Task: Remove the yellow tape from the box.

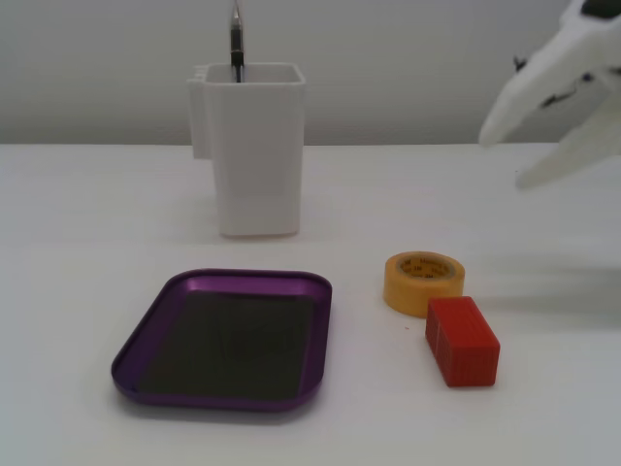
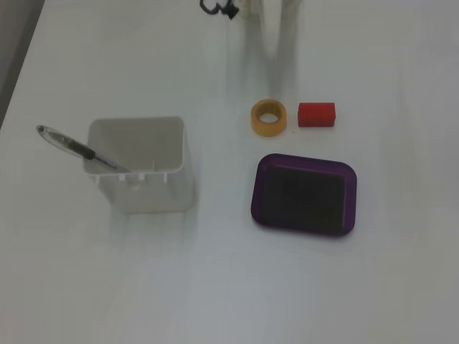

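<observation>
Both fixed views show the small yellow-orange tape roll lying flat on the white table, outside the shallow purple metallic tray, beside the red rectangular block. The white gripper hangs above, jaws parted, grasping nothing.

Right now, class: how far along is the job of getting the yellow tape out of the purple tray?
Done, it appears: the yellow tape lies on the table beside the red block, outside the purple tray, which holds nothing. In hand: nothing; the gripper hangs open above the table, away from the tape. Nothing looks left to do.
</observation>
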Robot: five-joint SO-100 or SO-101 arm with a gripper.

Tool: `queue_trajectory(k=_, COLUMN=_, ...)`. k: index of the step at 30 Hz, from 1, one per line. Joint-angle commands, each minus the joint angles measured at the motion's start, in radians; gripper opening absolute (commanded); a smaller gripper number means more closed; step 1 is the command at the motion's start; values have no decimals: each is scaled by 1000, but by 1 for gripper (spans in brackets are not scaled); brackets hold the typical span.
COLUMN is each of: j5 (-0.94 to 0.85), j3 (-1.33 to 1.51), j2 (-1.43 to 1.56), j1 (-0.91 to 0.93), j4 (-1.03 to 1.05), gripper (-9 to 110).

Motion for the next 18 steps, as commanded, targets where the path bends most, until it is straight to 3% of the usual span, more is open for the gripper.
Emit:
queue_trajectory(k=1, j5=91, j3=118, j2=137, j1=-9, j4=-28, gripper=12)
queue_trajectory(k=18, j5=160, j3=290, j2=160, j1=-9, j4=-26, gripper=12)
